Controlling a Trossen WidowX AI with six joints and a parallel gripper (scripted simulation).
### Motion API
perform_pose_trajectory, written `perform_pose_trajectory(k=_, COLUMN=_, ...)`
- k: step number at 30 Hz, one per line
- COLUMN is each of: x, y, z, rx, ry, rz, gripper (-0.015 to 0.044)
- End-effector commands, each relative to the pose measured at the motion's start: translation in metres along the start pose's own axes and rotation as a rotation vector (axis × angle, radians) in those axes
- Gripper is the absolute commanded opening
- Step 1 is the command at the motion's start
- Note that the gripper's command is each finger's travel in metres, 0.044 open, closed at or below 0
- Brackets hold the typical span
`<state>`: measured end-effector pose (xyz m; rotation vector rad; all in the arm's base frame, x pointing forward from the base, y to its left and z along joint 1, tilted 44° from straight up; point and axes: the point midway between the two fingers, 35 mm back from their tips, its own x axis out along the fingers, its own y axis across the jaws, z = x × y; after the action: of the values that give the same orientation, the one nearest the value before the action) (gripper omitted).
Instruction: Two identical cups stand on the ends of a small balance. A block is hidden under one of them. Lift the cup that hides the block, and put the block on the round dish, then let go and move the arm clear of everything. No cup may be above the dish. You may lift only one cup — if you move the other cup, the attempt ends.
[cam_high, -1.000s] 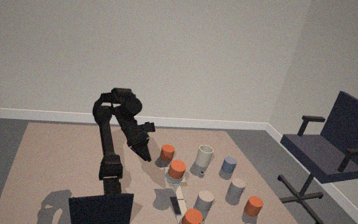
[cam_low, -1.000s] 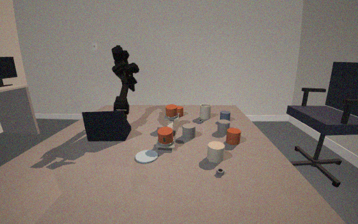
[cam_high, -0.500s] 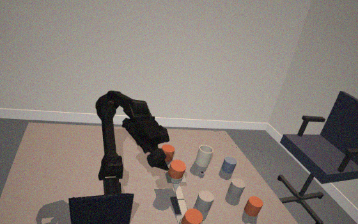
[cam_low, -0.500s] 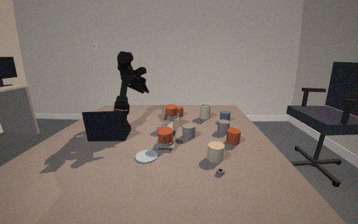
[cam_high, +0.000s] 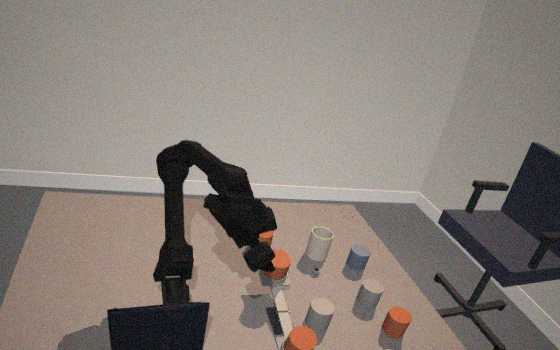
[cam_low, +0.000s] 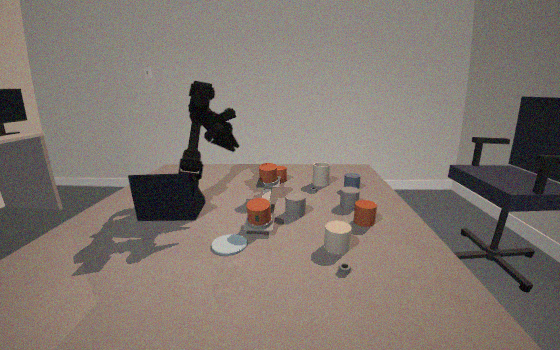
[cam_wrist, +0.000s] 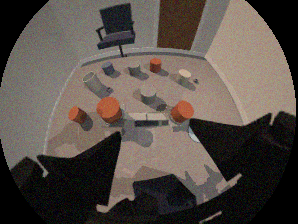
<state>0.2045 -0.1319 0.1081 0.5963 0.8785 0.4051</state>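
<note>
1. Cups on the balance: two identical orange cups stand upside down at the ends of a small balance near the middle of the desk. The far cup is toward the wall, the near cup toward the round dish.
2. Neither cup shows what is under it; the block is not visible in any view.
3. The round dish is pale, flat and lies on the desk just beside the near cup's end of the balance, with nothing on it.
4. Other containers stand around: a smaller orange cylinder just beside the far cup, an open cream cup, a blue one, two grey ones, another orange one and a cream one. In the top view the open cream cup's visible inner wall shows nothing; its bottom is hidden.
5. The pincer is spread wide and holds nothing. In the exterior view it hangs in the air above the desk, apart from every cup, to the arm's side of the far cup.
6. In the wrist view both orange cups appear beyond the tips of the two dark fingers.
</note>
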Motion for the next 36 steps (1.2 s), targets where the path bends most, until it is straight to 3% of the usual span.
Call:
perform_pose_trajectory(k=1, x=0.004, y=-0.010, z=0.006, rx=-0.098, ry=0.047, rz=0.010, gripper=0.0440)
perform_pose_trajectory(k=36, x=0.107, y=-0.101, z=0.018, rx=-1.060, ry=0.459, rz=0.347, gripper=0.0440)
